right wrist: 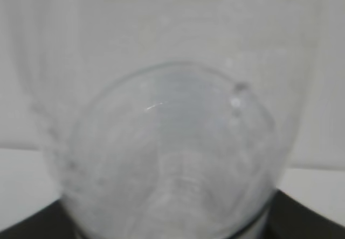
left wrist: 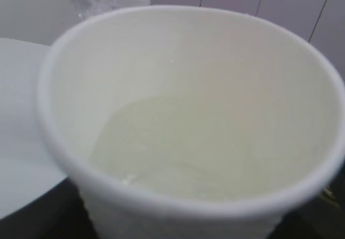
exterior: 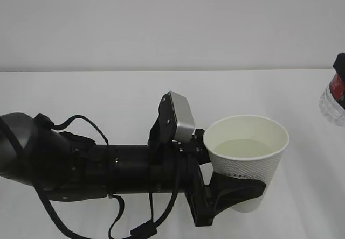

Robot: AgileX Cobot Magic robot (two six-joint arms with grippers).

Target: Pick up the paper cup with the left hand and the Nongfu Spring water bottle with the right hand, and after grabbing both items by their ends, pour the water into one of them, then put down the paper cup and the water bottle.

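Table (exterior: 81, 93) scene with two arms, one cup and one bottle.

Left arm (exterior: 81, 166), the biggest thing in view, lies along the table from the left edge, a silver-grey block (exterior: 182, 116) on its wrist; its gripper (exterior: 235, 188) is clamped round the lower wall of the cup (exterior: 249, 163), jaws spread to the cup's width. The cup stands upright, mouth up, right of centre, with water filling more than half of it (clear, well below the rim). The bottle (exterior: 334, 96) shows only at the right edge of the exterior view, tilted, red label partly visible, apart from the cup. From the right wrist its clear body (right wrist: 172, 158) fills the view lengthwise, seemingly gripped by the right gripper, its dark fingers showing at the bottom corners.
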